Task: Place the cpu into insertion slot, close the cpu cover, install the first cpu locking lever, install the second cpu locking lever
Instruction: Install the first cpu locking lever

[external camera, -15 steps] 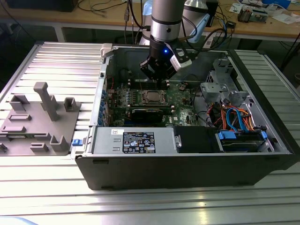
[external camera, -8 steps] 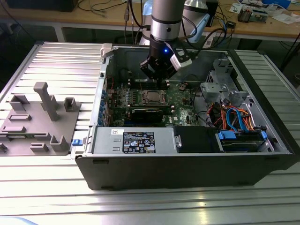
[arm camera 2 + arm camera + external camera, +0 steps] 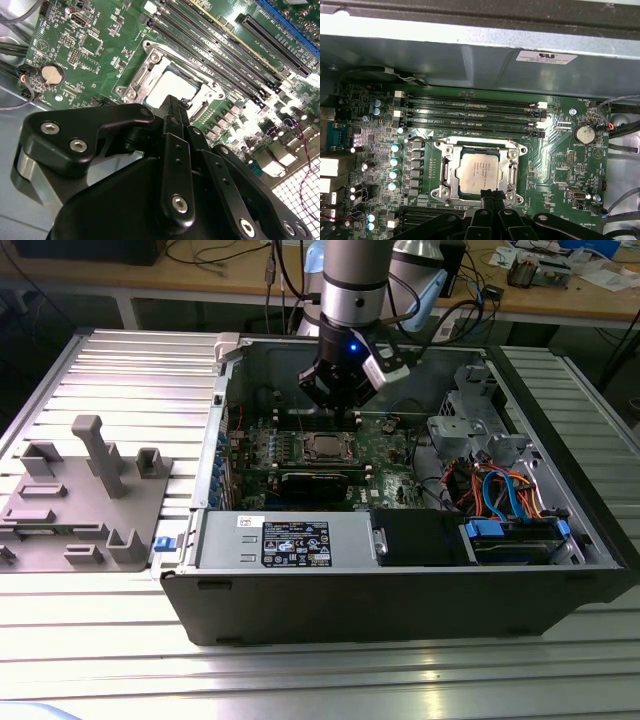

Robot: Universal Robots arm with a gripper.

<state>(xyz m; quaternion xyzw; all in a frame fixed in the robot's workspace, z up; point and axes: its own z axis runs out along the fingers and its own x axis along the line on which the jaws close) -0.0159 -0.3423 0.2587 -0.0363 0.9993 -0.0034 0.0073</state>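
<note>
1. At the exterior view's left, a grey fixture (image 3: 85, 500) with upright pegs sits near the left edge of the ribbed bench (image 3: 120, 360). It is well apart from the work, probably as a parts holder.
2. The computer case (image 3: 400, 605) lies on its side at the middle of the bench with its open face up, which gives the arm room to reach in from above. The power supply (image 3: 295, 540) runs along its near wall.
3. The green motherboard (image 3: 560, 165) lies flat on the case floor. The cpu (image 3: 477, 172) is seated in the insertion slot (image 3: 479, 149), silver top upward, near the board's middle and just beside the long memory slots (image 3: 470, 112).
4. The cpu cover (image 3: 447, 170) lies down flat around the chip, which shows through its window, so placing and covering look done. I cannot tell whether the locking levers are latched.
5. The end effector (image 3: 491, 194) hangs low over the socket's edge, between the two banks of memory slots. Its fingers (image 3: 175, 145) are clenched together with nothing visible between them. The tips are at the cover's rim, and I judge this suits pressing a lever, but I cannot tell whether they touch it.
6. At the exterior view's right, a drive cage (image 3: 470, 425) and blue and orange cables (image 3: 500, 490) fill that end of the case.
</note>
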